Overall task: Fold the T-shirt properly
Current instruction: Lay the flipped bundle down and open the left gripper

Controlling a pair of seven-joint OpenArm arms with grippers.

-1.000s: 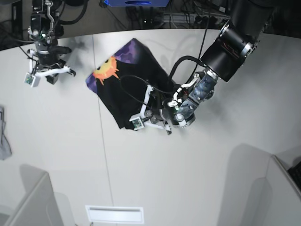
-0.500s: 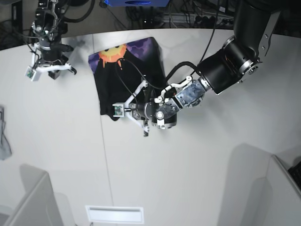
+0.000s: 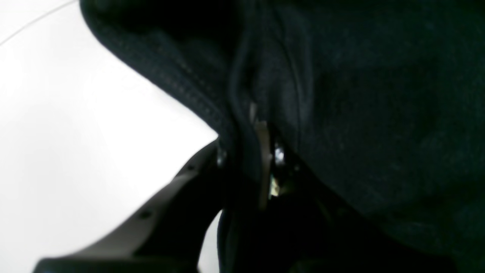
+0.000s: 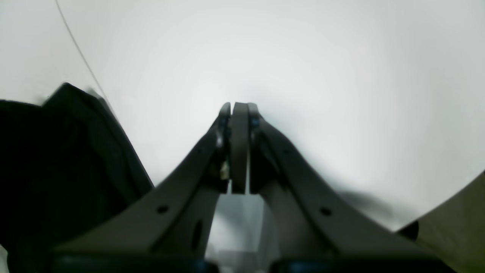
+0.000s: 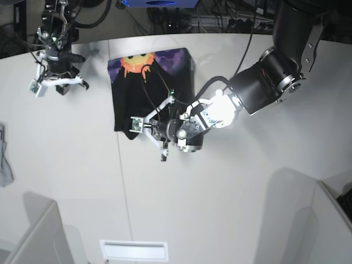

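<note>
While my left claw pinches the near hem, the one T-shirt has swung round since a second ago, its sun print now squarer to the table's far edge. My right claw stays pressed together, empty, beside it; two claws, one shirt.

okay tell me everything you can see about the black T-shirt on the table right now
The T-shirt is black cloth, folded into a rough rectangle with its near end held up off the white table. Its far end shows an orange-yellow sun on purple; the near part is plain black. The left gripper is shut on its near edge, and the left wrist view shows a stitched hem bunched between the fingers. The right gripper is shut, empty, and apart from the shirt, off to its side.
</note>
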